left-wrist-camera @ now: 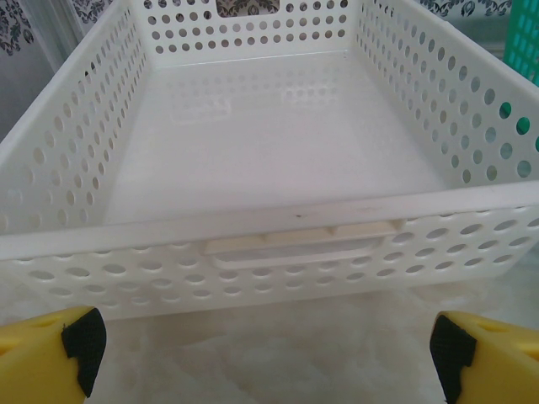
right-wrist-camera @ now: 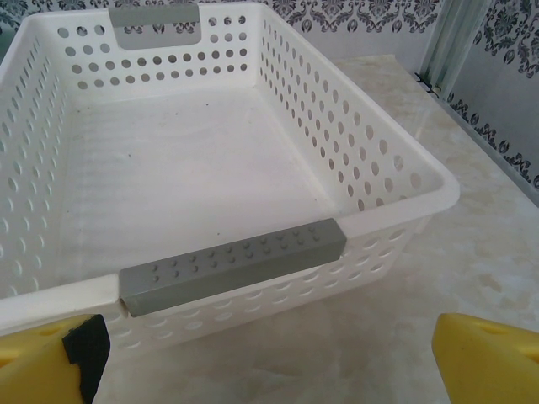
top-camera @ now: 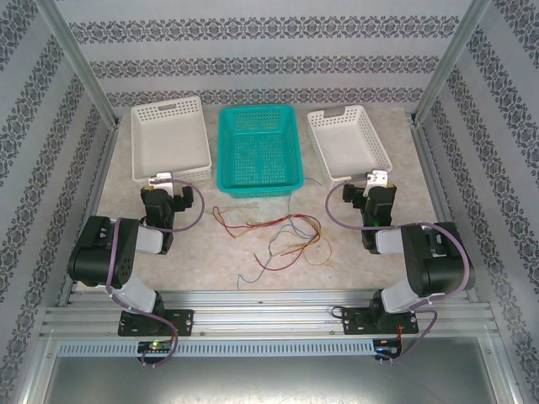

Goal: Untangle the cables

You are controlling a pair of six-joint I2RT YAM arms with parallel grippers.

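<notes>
Red, yellow-orange and blue-grey cables (top-camera: 274, 236) lie loosely tangled on the counter (top-camera: 202, 252), just in front of the teal basket (top-camera: 257, 147) and between your arms. Your left claw (top-camera: 160, 180) sits well apart to their left and your right claw (top-camera: 377, 178) to their right. Both gape wide, holding nothing, and each faces a white basket.

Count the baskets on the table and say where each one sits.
3. The left white basket sits at the far left, the teal basket in the middle, and the right white basket at the far right. None seems hidden.
</notes>
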